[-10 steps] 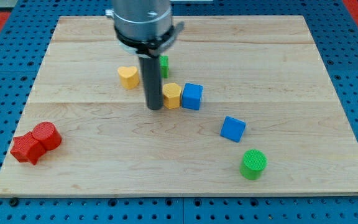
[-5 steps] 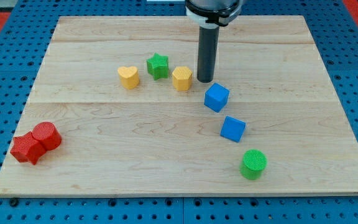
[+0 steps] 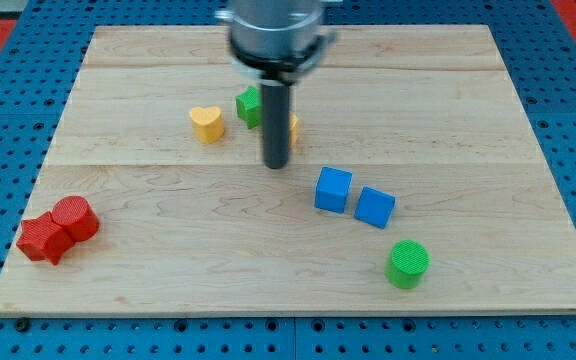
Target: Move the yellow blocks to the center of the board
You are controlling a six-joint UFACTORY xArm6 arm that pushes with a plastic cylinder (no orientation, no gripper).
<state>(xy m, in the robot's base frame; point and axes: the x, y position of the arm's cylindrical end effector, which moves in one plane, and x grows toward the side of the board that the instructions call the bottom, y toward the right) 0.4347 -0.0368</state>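
Observation:
A yellow heart-shaped block [image 3: 206, 123] lies left of the board's centre. A second yellow block [image 3: 292, 127] is mostly hidden behind my rod; only its right edge shows. My tip [image 3: 276, 164] rests on the board just below that hidden yellow block and to the right of the heart. A green star block [image 3: 248, 105] sits between the two yellow blocks, partly covered by the rod.
Two blue cubes [image 3: 333, 190] [image 3: 374, 207] lie side by side right of centre. A green cylinder [image 3: 408, 264] sits at the lower right. Two red blocks [image 3: 74, 218] [image 3: 41, 239] touch at the lower left. The wooden board [image 3: 468, 100] is ringed by blue pegboard.
My rod swung from the left of the yellow block round to its right, then back in front of it. The yellow block shifted up-right. One blue cube moved down beside the other.

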